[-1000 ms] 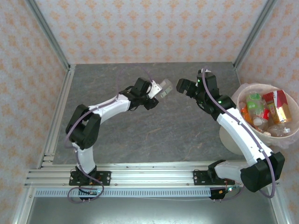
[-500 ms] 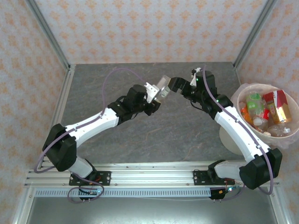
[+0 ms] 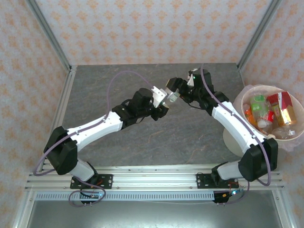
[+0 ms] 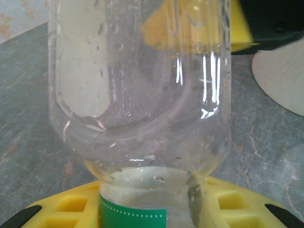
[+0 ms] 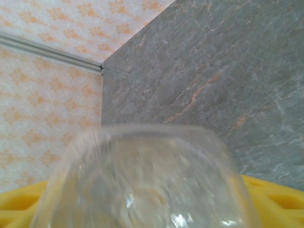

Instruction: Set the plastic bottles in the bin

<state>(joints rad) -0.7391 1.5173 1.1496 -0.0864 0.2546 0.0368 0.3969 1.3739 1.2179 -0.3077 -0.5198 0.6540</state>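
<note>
Two arms meet in the upper middle of the top picture, and a clear bottle (image 3: 170, 93) is up in the air between them, above the grey bench (image 3: 118, 80). The left end effector (image 3: 164, 98) comes in from the left and is clamped on the bottle. In the left wrist picture its yellow fingers (image 4: 228, 205) sit at the bottom, one on each side of the bottle's narrow part, right by a green label (image 4: 133, 216). The bottle (image 4: 137, 95) takes up most of that picture and you can see through it. The right end effector (image 3: 175, 88) comes in from the right and is at the other end of the bottle. In the right wrist picture the round end of the bottle (image 5: 142, 180) is very near and blurry, with a yellow finger (image 5: 280, 199) low on each side. I cannot tell if those fingers are pressing on it or are apart. The bin (image 3: 243, 102) is at the right edge of the top picture, well apart from the held bottle. Other bottles (image 3: 259, 107) lie inside it, with green, red and orange on them.
</note>
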